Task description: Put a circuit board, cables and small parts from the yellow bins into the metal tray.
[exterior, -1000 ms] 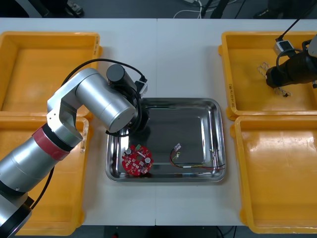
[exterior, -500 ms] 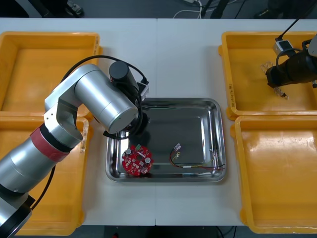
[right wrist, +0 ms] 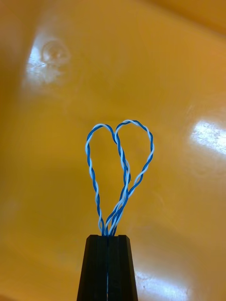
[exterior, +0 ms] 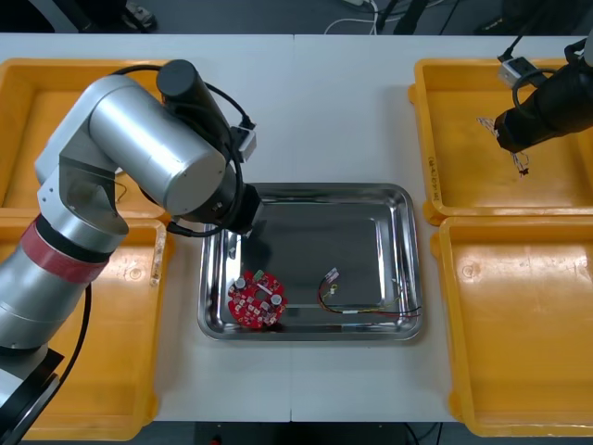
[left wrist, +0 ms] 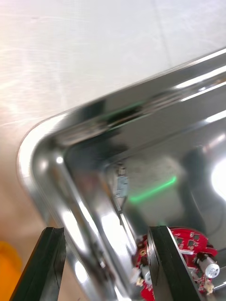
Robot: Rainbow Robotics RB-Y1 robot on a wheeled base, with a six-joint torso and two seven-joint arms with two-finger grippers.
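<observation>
Left end effector (left wrist: 104, 233) has drawn back from the metal tray (exterior: 334, 188)

Light table (exterior: 306, 102) seen steeply from above, bearing a shiny metal tray (exterior: 334, 187) at the middle, flanked by yellow bins (exterior: 93, 65), two set close together at each side.

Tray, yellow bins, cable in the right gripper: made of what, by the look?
Metal tray: polished metal, likely steel; mirror reflections. Yellow bins: probably moulded plastic; glossy highlights. Twisted blue and white cable, pinched in the right gripper over the far right bin: thin wires, seemingly plastic-insulated. Left gripper hangs open over the tray's corner.
</observation>
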